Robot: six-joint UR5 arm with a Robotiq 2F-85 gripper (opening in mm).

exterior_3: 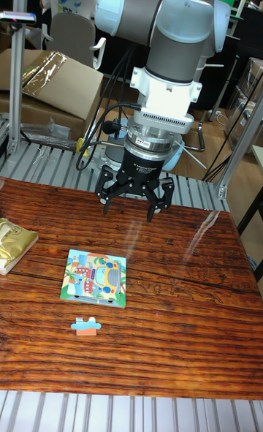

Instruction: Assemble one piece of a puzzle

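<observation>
Tall fixed view: the black two-finger end effector (136, 207) hangs above the reddish-brown wooden worktop (183, 315), fingers spread apart and holding nothing. The small blue-and-orange loose puzzle piece (86, 325) lies flat, its long axis running left to right, just in front of the square cartoon-printed puzzle board (93, 277).

So the UR5 arm (179, 19) comes in from the top of the shot, its fat grey joints bent so the wrist (164, 85) points pretty much straight down. The gripper (133, 207) hangs off the black flange, both dark fingers (109, 192) splayed wide apart, nothing between them. Cables loop off the wrist's side.
</observation>
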